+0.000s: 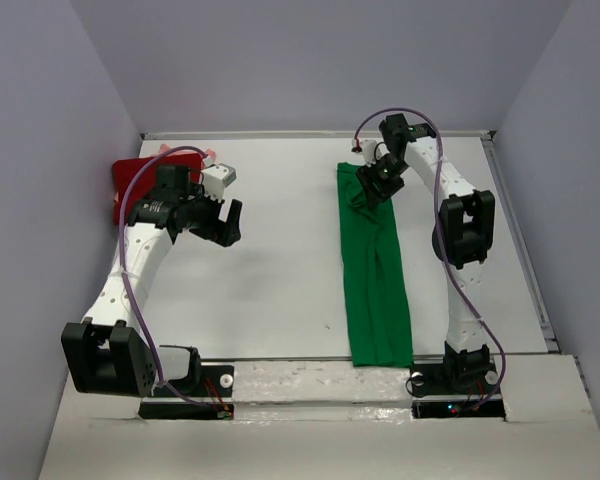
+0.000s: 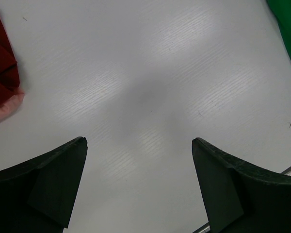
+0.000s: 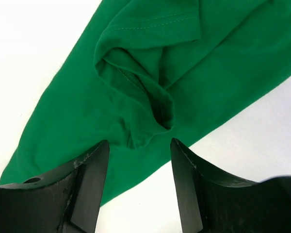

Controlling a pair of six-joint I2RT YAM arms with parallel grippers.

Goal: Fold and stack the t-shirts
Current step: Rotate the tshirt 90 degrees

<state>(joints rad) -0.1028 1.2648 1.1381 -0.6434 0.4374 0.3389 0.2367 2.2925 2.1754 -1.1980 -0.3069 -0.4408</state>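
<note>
Big open stretch of plain white tabletop (image 1: 280,270) down the middle, between the long folded bright green cloth shirt (image 1: 377,290) on the right and the dark red cloth shirt (image 1: 128,180) in the far left corner. Left claw (image 1: 225,222) hangs spread wide over bare surface, right claw (image 1: 372,183) is right over the green one's bunched far end. Grey walls (image 1: 40,200) box in both sides and the back

The long shirt (image 1: 375,290) lies on the desk (image 1: 280,300), its far end right under the right claw (image 1: 372,185) and the rest running back from that claw to the desk's near edge. The left claw (image 1: 225,222) hangs over the desk with the long shirt well off to its right. Just behind and left of it the upper shirt (image 1: 130,185) lies on the lower shirt (image 2: 5,109), whose edge sticks out beneath.
</note>
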